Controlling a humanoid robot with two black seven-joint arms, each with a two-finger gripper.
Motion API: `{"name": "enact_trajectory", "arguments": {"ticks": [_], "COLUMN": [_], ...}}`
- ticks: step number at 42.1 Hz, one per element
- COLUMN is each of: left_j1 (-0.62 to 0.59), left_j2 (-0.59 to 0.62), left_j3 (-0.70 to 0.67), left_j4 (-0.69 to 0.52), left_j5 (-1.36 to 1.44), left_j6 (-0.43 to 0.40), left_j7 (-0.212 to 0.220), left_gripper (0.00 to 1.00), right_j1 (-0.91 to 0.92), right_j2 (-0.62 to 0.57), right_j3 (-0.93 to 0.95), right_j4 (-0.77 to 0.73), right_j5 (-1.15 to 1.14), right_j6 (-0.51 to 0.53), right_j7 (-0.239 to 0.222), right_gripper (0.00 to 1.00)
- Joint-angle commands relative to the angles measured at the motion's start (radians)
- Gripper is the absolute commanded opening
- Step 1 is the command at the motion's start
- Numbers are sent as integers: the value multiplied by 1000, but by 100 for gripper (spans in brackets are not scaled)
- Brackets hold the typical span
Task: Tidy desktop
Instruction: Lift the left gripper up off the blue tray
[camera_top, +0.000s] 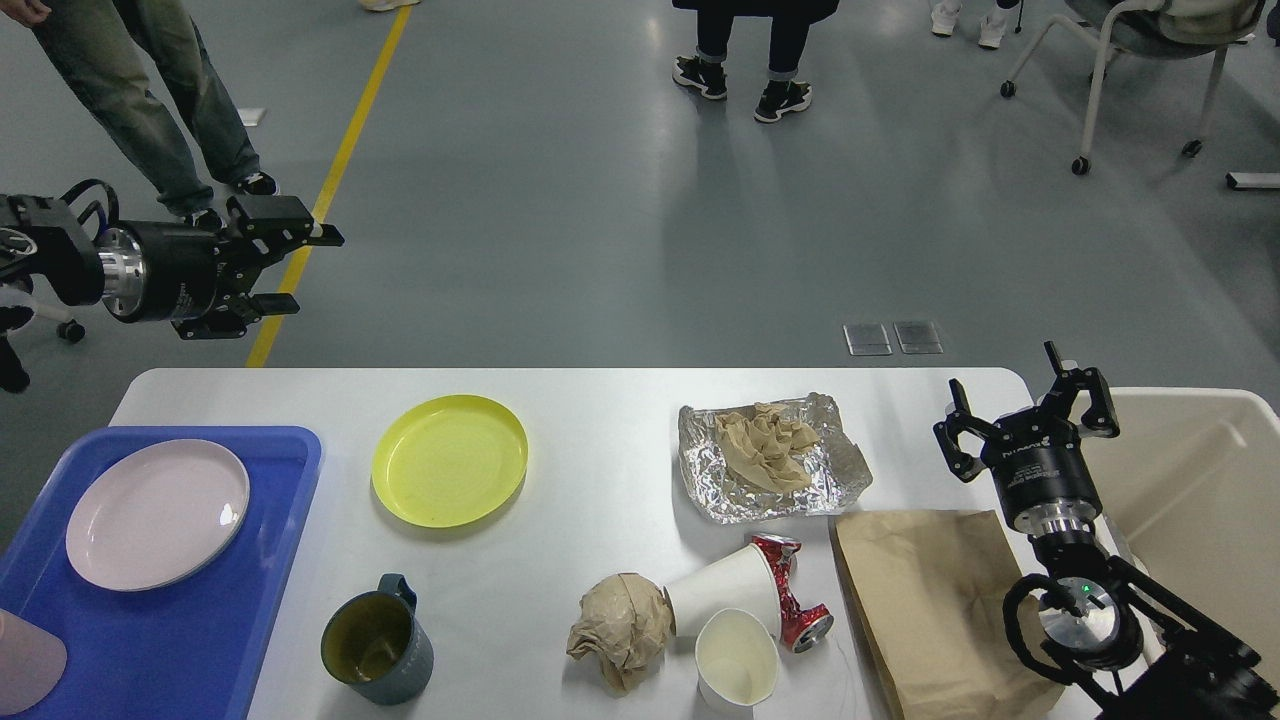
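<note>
Desktop (600, 480) spans lower frame, bearing yellow plate (449, 473), dark mug (376, 644), foil sheet (768, 456), crushed red can (790, 592). Left gripper (300, 268) raised off the far-left edge above floor, fingers spread, empty. Right gripper (1025, 415) above right table edge beside cream bin (1200, 480), spread, empty.

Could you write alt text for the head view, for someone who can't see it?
A large white desktop holds a yellow round plate, dark mug, crumpled foil sheet, two paper cups, crushed red can and brown paper bag. A pink plate sits in a blue tray. The left gripper is raised over the floor; the right gripper hovers open.
</note>
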Motion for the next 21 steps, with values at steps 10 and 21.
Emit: {"name": "enact_trajectory", "arguments": {"ticks": [10, 21], "left_j1": [-466, -673], "left_j2": [-269, -527], "left_j3": [674, 864], "left_j4": [-110, -221], "left_j5": [-6, -98], "left_j6": [-49, -343], "left_j7": [-4, -13], "left_gripper": [97, 97], "right_j1": [0, 0], "right_j2": [0, 0], "right_j3": [0, 0], "right_j4": [0, 0], "right_j5": [0, 0], "right_j6": [0, 0], "right_j7": [0, -1], "right_gripper": [100, 100]}}
